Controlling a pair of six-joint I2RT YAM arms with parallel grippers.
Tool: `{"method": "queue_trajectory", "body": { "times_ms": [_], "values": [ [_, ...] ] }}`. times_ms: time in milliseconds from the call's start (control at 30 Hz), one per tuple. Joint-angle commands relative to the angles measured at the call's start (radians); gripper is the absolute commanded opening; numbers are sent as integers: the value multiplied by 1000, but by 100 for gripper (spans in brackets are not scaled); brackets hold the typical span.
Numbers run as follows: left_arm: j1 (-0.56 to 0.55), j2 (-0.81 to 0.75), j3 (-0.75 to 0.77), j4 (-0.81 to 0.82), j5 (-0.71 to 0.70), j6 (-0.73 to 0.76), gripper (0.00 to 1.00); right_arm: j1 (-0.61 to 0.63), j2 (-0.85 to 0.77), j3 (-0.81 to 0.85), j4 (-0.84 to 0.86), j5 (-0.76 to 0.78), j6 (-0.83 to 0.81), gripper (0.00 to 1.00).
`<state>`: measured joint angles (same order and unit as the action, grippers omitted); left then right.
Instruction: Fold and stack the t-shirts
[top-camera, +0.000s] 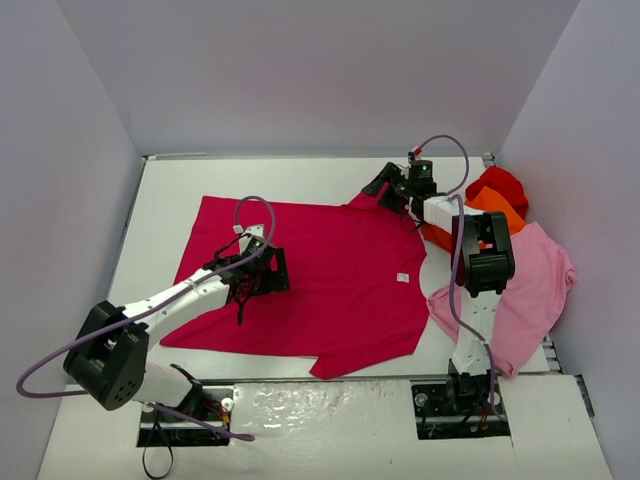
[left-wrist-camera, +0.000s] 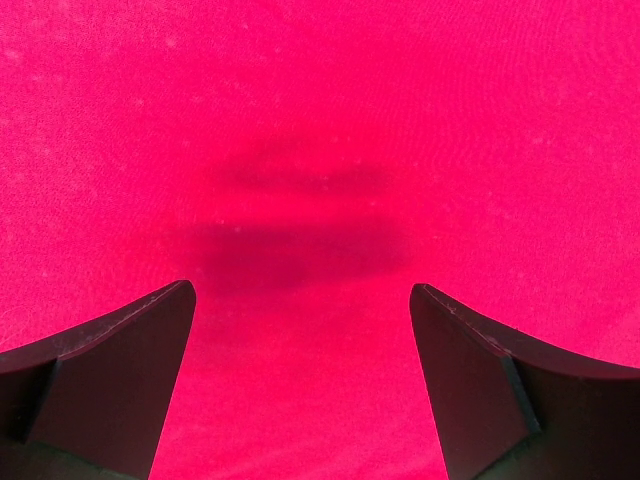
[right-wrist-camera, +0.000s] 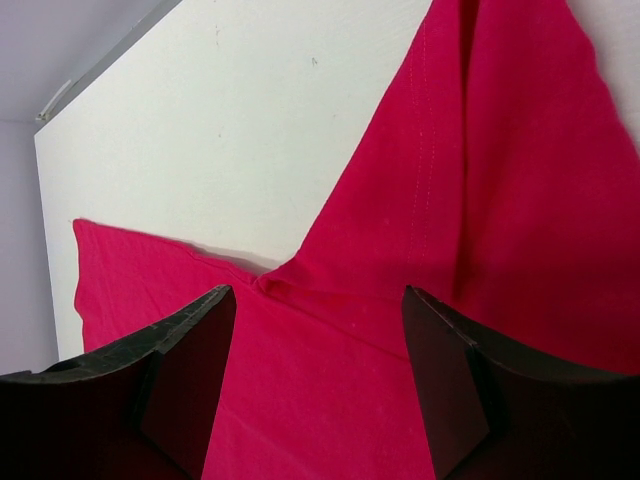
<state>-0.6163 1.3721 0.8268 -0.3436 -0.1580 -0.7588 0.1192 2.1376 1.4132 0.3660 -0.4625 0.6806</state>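
Observation:
The raspberry-red t-shirt (top-camera: 320, 265) lies spread flat on the white table, its small white neck tag (top-camera: 402, 277) facing up. My left gripper (top-camera: 268, 272) is open and low over the shirt's left-middle; in the left wrist view (left-wrist-camera: 300, 287) only red cloth (left-wrist-camera: 320, 120) shows between the jaws. My right gripper (top-camera: 381, 187) is open at the shirt's far edge. In the right wrist view (right-wrist-camera: 318, 290) it hovers over the seam where a sleeve (right-wrist-camera: 500, 150) meets the body. The orange (top-camera: 497, 207), bright red (top-camera: 500, 183) and pale pink (top-camera: 530, 285) shirts lie heaped at the right.
White table (top-camera: 300, 180) with grey walls on three sides. The right arm's column (top-camera: 478, 290) stands over the pink shirt. Bare table shows beyond the red shirt in the right wrist view (right-wrist-camera: 250, 120).

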Motion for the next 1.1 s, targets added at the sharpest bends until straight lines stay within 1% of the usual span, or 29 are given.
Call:
{"method": "queue_trajectory", "body": {
  "times_ms": [0,800,1067],
  "values": [
    [-5,-8,35,29,-8,4,87,0,-30,-2,60,-16,-19,65],
    [-6,23,59,30,-6,15,87,-31,43,-17,51,33,-56,65],
    [-7,35,71,31,-5,19,87,-36,94,36,83,3,-15,65]
  ]
}}
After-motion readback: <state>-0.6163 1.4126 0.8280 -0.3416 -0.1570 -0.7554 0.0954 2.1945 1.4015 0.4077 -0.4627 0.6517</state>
